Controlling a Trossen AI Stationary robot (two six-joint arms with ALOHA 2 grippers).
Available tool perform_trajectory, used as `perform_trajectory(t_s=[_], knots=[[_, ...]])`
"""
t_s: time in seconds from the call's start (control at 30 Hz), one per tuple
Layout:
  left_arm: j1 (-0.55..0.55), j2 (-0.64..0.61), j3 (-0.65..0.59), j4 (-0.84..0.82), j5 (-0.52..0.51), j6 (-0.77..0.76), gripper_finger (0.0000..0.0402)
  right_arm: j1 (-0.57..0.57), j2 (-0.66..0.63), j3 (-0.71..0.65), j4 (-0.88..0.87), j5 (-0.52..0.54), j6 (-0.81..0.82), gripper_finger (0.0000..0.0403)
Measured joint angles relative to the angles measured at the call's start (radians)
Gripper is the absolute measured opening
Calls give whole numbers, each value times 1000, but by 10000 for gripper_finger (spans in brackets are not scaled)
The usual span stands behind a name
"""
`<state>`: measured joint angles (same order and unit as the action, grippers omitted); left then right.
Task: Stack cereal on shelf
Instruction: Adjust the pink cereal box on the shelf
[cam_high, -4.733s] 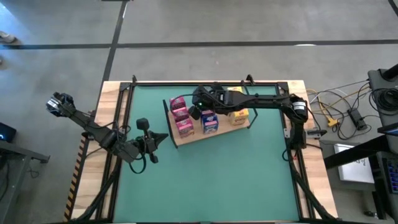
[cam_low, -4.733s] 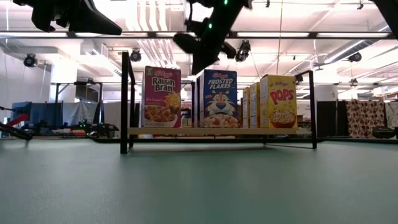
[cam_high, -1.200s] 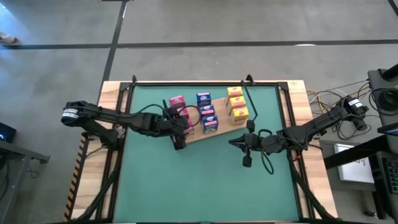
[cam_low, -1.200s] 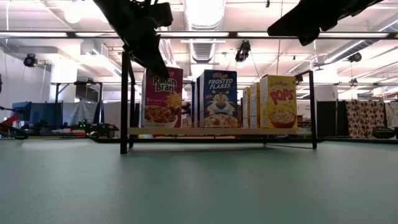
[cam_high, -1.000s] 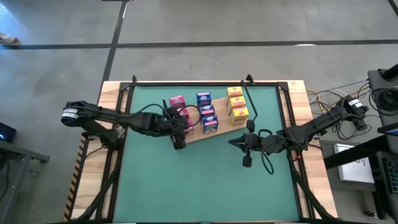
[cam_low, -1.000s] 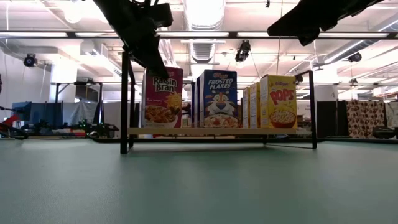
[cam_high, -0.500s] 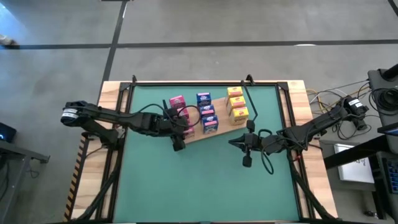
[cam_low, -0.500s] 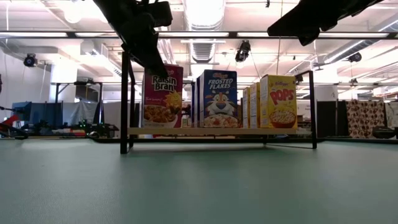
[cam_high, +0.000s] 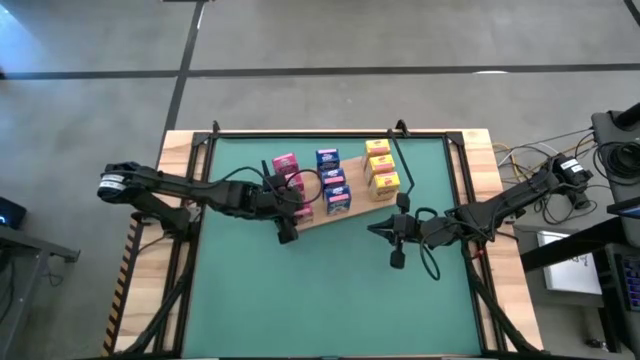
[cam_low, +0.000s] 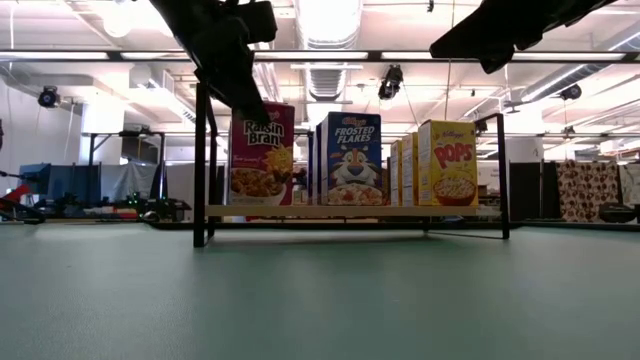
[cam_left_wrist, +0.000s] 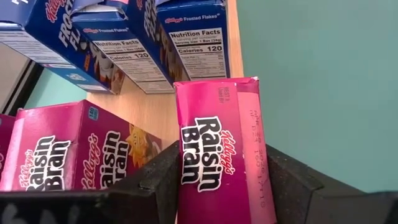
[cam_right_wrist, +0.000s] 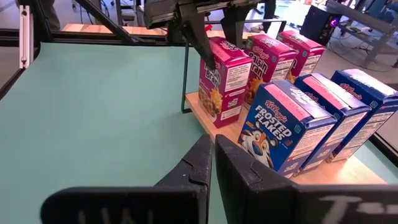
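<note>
Clamped between the left gripper's (cam_left_wrist: 217, 186) dark fingers (cam_left_wrist: 152, 180) is a pink Raisin Bran box (cam_left_wrist: 221, 155), smooth printed cardboard standing upright at the front left corner of the shelf (cam_high: 318, 216), a flat pale wooden board with thin black wire frames at its ends. From above, the cereal (cam_high: 335, 182) reads as three short rows: pink, blue, yellow. The low view instead shows the box fronts, Raisin Bran (cam_low: 262, 155), Frosted Flakes (cam_low: 350, 158) and yellow Pops (cam_low: 447, 162), side by side on the board. Only the left wrist view shows the nutrition panels on the blue boxes (cam_left_wrist: 193, 43). To the right, the right gripper (cam_high: 396, 240) hangs over the green mat (cam_high: 330, 290), fingers pressed together, holding nothing.
</note>
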<state>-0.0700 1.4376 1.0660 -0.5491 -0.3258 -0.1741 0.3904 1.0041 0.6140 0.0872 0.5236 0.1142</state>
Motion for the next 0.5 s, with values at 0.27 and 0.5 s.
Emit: perform_trajectory(t_s=[0.27,0.5], knots=[[0,0,0,-2,-5,11,191,0,0,0,0,0,0,12],[0,-4,0,-9,-6,23,218,0,0,0,0,0,0,12]])
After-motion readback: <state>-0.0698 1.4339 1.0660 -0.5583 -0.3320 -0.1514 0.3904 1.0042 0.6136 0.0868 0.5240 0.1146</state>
